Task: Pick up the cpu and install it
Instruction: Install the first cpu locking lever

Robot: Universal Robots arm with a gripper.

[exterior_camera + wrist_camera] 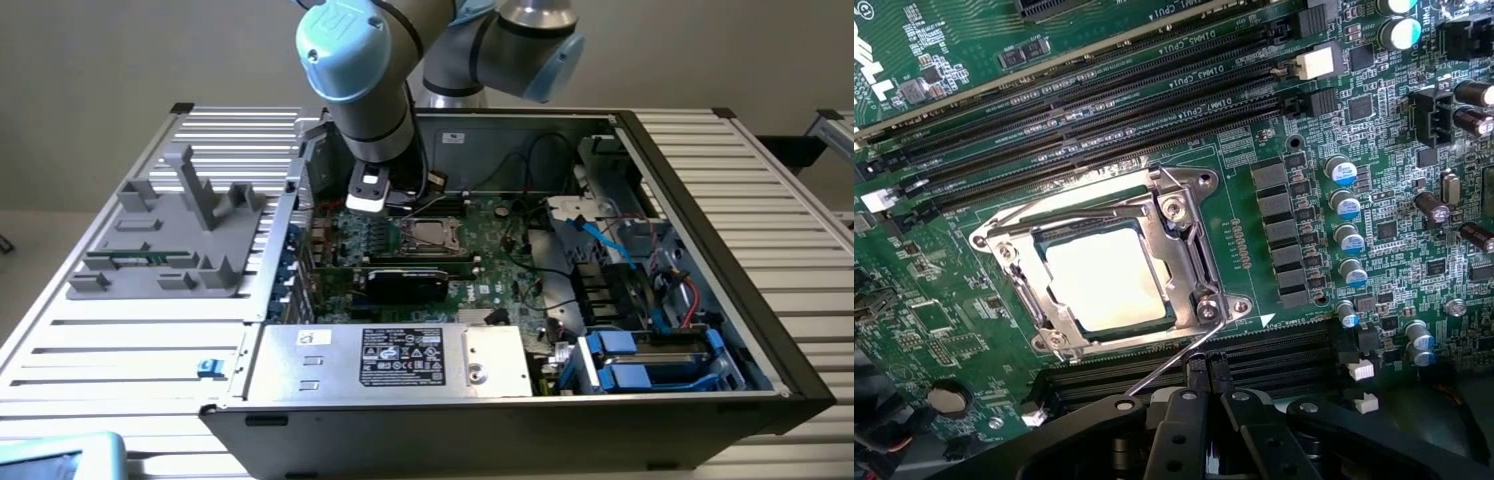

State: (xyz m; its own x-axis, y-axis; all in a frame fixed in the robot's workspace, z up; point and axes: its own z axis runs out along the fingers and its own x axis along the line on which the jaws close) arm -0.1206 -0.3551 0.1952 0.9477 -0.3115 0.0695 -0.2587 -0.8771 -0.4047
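The cpu (1104, 275) lies flat in its socket on the green motherboard (974, 80), its bright metal top showing through the silver retention frame (1184, 240) that lies down over it. A thin wire lever (1174, 360) slants from the frame's corner towards my gripper (1208, 372). The gripper is shut, its black fingertips together just beside the socket near the lever, with nothing seen between them. From the exterior view the gripper (396, 208) reaches down into the open computer case (707, 230), right beside the socket with the cpu (430, 235).
Black memory slots (1104, 100) run on both sides of the socket. A black card (407, 280) and a silver box with a white label (387, 358) sit in the case nearer the camera. Cables and blue drive bays (641, 360) crowd the exterior view's right. A grey fixture (174, 235) stands on the slatted table.
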